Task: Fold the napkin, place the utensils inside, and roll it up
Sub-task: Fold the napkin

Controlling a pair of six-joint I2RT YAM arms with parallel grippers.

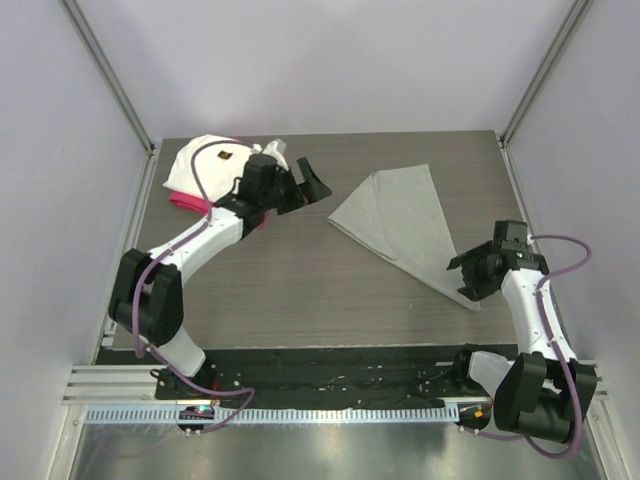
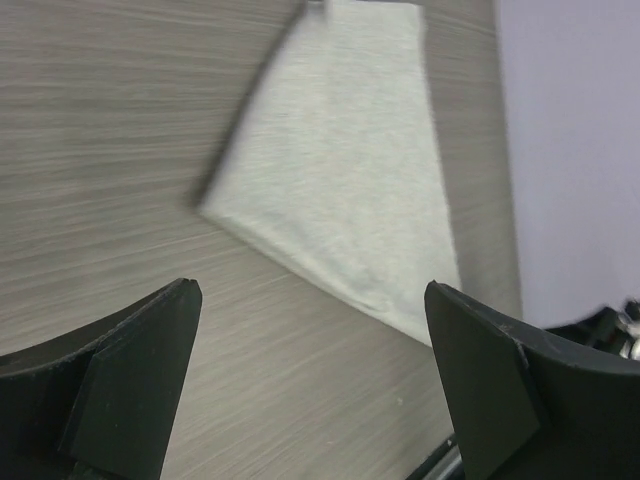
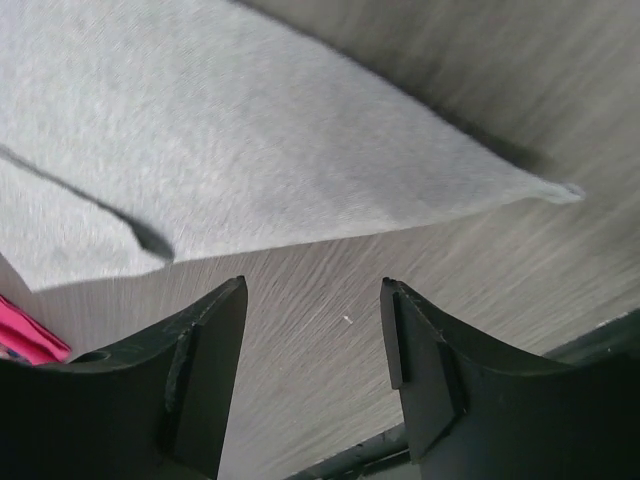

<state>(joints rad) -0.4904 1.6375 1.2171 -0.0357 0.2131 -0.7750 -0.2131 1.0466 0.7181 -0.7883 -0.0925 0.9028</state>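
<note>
Right gripper [image 1: 468,278] hangs open at the near corner of the folded grey napkin [image 1: 400,215], which lies right of centre on the counter [image 1: 300,290]. Left gripper [image 1: 308,186] is open farther back, left of the napkin. No utensil is visible. Risk: pinching only one layer would undo the fold.

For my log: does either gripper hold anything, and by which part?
Nothing is held. The left gripper and the right gripper are open and empty; the napkin lies flat on the table.

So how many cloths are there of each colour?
Grey napkin: 1
White cloth: 1
Pink-red cloth: 1
Total: 3 cloths
</note>
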